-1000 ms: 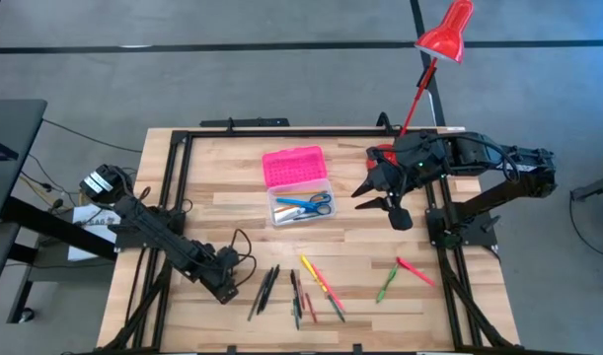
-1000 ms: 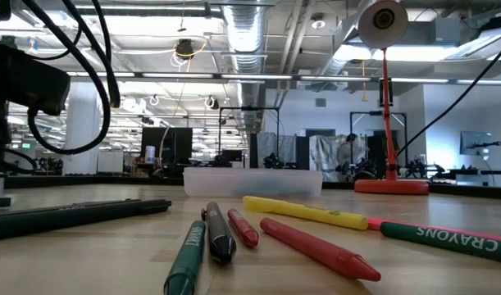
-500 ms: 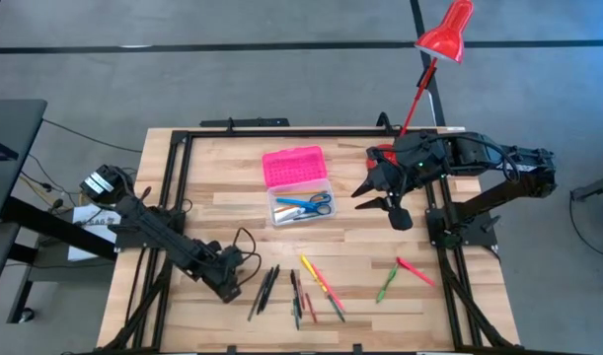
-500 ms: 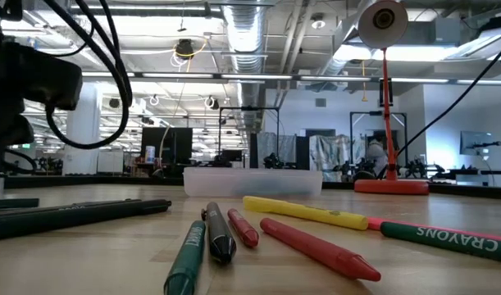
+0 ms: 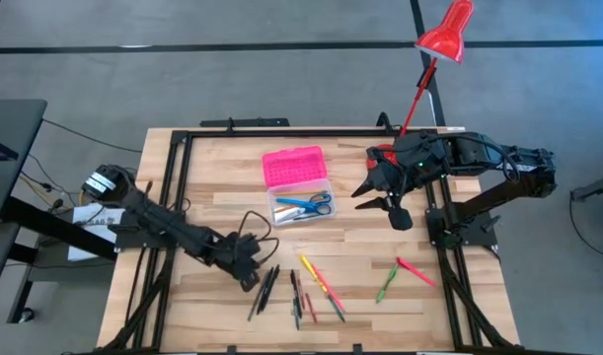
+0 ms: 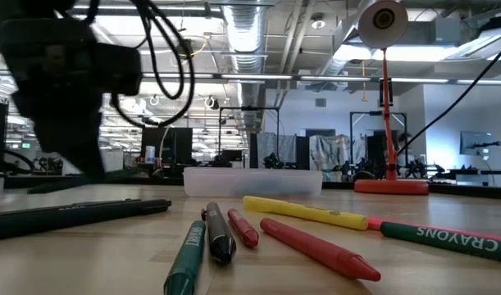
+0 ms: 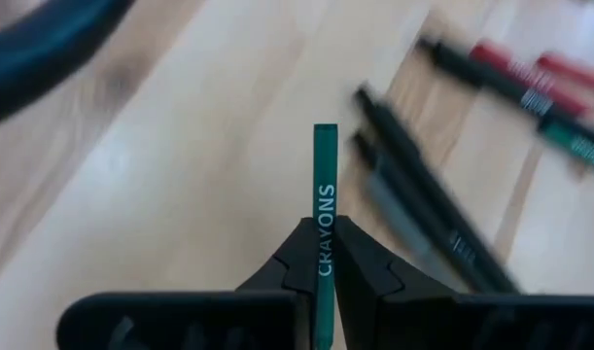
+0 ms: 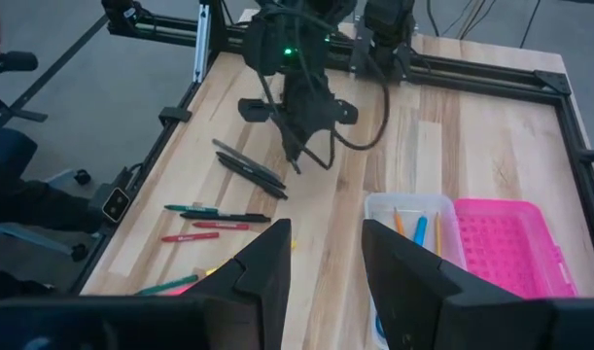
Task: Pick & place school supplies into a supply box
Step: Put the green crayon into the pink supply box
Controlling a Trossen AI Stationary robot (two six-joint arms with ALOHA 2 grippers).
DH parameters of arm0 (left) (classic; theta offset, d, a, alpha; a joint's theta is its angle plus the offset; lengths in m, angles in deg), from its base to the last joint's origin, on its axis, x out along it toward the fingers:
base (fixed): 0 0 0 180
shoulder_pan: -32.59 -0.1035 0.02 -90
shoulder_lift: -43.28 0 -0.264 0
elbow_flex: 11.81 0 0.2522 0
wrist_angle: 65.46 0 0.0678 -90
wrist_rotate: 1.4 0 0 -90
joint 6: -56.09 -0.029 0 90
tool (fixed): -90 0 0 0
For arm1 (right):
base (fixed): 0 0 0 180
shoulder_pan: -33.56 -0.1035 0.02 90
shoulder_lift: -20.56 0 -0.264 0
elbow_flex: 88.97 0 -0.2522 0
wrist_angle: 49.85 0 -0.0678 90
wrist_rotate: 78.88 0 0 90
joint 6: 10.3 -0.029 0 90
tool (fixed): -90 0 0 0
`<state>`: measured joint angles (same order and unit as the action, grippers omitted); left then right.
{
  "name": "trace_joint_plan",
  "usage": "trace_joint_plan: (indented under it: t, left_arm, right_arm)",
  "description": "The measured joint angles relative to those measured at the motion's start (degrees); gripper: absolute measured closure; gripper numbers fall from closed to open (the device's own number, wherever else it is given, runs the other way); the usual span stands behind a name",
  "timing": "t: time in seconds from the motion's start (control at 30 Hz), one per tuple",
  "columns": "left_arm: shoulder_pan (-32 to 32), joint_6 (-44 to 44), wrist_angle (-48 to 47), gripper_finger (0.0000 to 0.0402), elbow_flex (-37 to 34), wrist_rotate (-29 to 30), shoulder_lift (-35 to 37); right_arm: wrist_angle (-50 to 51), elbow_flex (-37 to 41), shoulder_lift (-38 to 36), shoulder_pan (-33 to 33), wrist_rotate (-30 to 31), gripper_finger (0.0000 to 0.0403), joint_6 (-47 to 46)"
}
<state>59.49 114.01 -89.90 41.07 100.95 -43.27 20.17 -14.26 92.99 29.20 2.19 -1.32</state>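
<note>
My left gripper point(image 5: 248, 279) is near the table's front left, shut on a green crayon point(image 7: 324, 194) just left of two black pens point(image 5: 264, 291). More pens and crayons point(image 5: 319, 284) lie flat on the wood at front centre. A green and a red crayon point(image 5: 400, 273) lie farther right. The supply box has a clear base point(image 5: 301, 208) holding blue scissors, with its pink lid point(image 5: 293, 165) folded open behind it. My right gripper point(image 5: 378, 197) hangs open above the table, right of the box. My left gripper pinches the green crayon by its labelled middle point(image 7: 324, 233) between its two fingertips. The crayon lies along the fingers, and its flat end point(image 7: 324, 131) sticks out past them. The fingers slant down toward the table. Whether that end touches the wood I cannot tell.
A red desk lamp point(image 5: 445, 35) stands on its base at the table's far right. A black frame point(image 5: 281, 131) runs along the table's edges. Bare wood point(image 5: 380, 237) lies between the box and the front crayons. A cable point(image 5: 247, 222) loops from the left arm.
My left gripper has swung toward the table's right edge, closer to the black pens, and has turned. The green crayon that lay on the wood at the low view's left edge no longer shows there.
</note>
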Motion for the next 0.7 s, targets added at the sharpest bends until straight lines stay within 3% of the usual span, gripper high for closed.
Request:
trace_joint_plan:
  t: [0.33, 0.7]
  left_arm:
    - [-9.2, -11.7, 5.2, 0.0394, 2.8, 3.6, 0.1]
    - [-24.2, -30.9, 5.0, 0.0394, 9.9, 1.4, 0.1]
  right_arm:
    - [0.0, 0.0, 0.0, 0.0, 0.0, 0.0282, -1.0]
    - [-1.9, 2.6, 0.1, 0.0, 0.4, 0.0282, -4.7]
